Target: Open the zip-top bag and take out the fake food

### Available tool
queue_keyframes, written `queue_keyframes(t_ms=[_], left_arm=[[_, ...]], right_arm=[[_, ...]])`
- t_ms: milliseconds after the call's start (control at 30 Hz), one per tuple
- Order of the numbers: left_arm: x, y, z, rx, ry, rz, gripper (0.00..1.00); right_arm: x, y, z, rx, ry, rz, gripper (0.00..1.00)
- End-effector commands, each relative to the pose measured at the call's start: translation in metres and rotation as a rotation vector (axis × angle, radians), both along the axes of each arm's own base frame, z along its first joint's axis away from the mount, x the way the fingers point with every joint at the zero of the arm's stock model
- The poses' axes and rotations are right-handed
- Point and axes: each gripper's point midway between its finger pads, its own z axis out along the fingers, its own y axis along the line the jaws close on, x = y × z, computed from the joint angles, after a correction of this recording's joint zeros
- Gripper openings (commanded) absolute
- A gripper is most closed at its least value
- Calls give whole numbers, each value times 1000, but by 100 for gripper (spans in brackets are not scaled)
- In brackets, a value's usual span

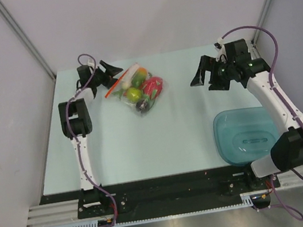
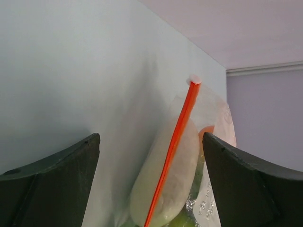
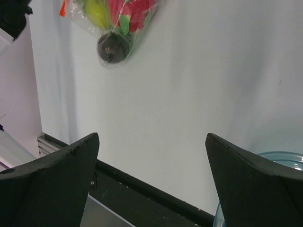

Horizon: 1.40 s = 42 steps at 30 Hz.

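We see the zip-top bag (image 1: 139, 91) lying on the pale table (image 1: 146, 149), upper centre of the top frame, slightly left of middle. The fake food (image 1: 148, 88) is all inside it: green fruit (image 1: 133, 94), pink-red dragon fruit (image 3: 135, 12), and a dark piece (image 3: 112, 47) at the bag's lower end.

The left gripper (image 1: 116, 75) is in the upper left of the top frame, just beside the bag's upper-left edge, with its claw spread wide. In the left wrist view, the red-orange zip strip (image 2: 175, 142) runs up between the two dark fingers (image 2: 57, 175) and touches neither; nothing is gripped. The white radish (image 2: 177, 182) sits right behind the strip, against the plastic. The strip reads as one straight line, but we can't tell if the mouth is fully sealed.

The right gripper (image 1: 201, 82) is in the upper right of the top frame, well apart from the bag. Its claw is also wide and empty. The right wrist view shows bare table between the fingers, with the bag at the top left of that frame.

A teal tray (image 1: 225, 136) sits at lower right of the top frame, beside the right arm and partly under it.
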Motion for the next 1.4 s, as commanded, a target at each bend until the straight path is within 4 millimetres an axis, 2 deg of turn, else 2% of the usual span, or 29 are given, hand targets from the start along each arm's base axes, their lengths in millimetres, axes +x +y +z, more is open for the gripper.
queue_keyframes(t_ms=[0, 33, 67, 100, 167, 267, 367, 400, 433, 467, 500, 533, 567, 600, 633, 700, 733, 833, 867, 900, 933, 967, 1033, 1067, 1133, 1167, 1267, 1300, 1367], left_arm=[[3, -22, 40, -256, -80, 22, 92], [0, -21, 29, -263, -51, 31, 91], [-5, -40, 24, -265, -31, -1, 90], [-10, -44, 13, -261, 2, -6, 89], [-18, -50, 7, -265, 25, -26, 86], [-40, -80, 6, -290, 41, -83, 83], [-60, -100, 11, -288, 72, -135, 62], [-72, -106, 4, -282, 120, -139, 50], [-75, -106, 24, -276, 91, -142, 45], [-79, -105, 28, -252, 78, -140, 39], [-82, -104, 28, -237, 86, -139, 26], [-84, -102, 40, -228, 77, -143, 20], [-88, -103, 39, -217, 94, -151, 15], [-95, -105, 42, -222, 106, -175, 5], [-101, -106, 57, -222, 93, -188, 0], [-118, -107, 61, -186, 107, -211, 0], [-128, -106, 80, -165, 97, -215, 0], [-155, -109, 89, -82, 85, -263, 0], [-166, -113, 109, -34, 17, -298, 0], [-171, -114, 112, -1, 9, -300, 0], [-185, -120, 112, 39, 17, -339, 0], [-193, -123, 129, 56, -24, -357, 0], [-210, -129, 136, 106, -52, -393, 0], [-219, -130, 148, 117, -77, -403, 0], [-236, -133, 154, 130, -81, -439, 0], [-248, -134, 164, 130, -105, -452, 0], [-273, -138, 168, 149, -141, -518, 0], [-281, -138, 174, 152, -156, -531, 0], [-293, -140, 172, 126, -145, -561, 0]], right_arm=[[29, 7, 12, 50, -33, -40, 100], [30, 9, 11, 55, -24, -39, 100], [30, 13, 8, 59, -7, -35, 100], [30, 16, 7, 65, 0, -29, 100], [26, 21, 4, 70, 24, -11, 100], [13, 30, 4, 42, 35, 57, 100], [1, 33, 4, 19, 48, 97, 100], [-2, 35, 8, 32, 49, 110, 100], [-7, 36, 10, 33, 48, 125, 100], [-11, 37, 10, 28, 45, 138, 100], [-20, 38, 5, 18, 41, 150, 100], [-24, 39, 3, 19, 32, 154, 100], [-24, 41, 2, 34, 8, 155, 100], [-31, 43, 7, 52, -23, 157, 100], [-38, 44, -8, 66, 13, 151, 100], [-43, 47, -6, 86, -8, 168, 100], [-48, 45, -6, 67, -5, 180, 100], [-51, 37, -7, 22, -10, 183, 100], [-51, 36, -8, 20, -7, 182, 100], [-51, 36, -10, 23, -2, 181, 100], [-50, 39, -8, 33, -13, 186, 100], [-52, 43, -12, 52, -2, 194, 100], [-47, 50, -10, 73, -40, 198, 100], [-46, 53, -12, 90, -29, 188, 100], [-37, 59, -10, 123, -37, 194, 100], [-34, 63, -6, 140, -44, 195, 100], [-18, 75, 6, 188, -120, 227, 100], [-10, 80, 15, 207, -182, 243, 100], [-5, 88, 21, 232, -238, 284, 100]])
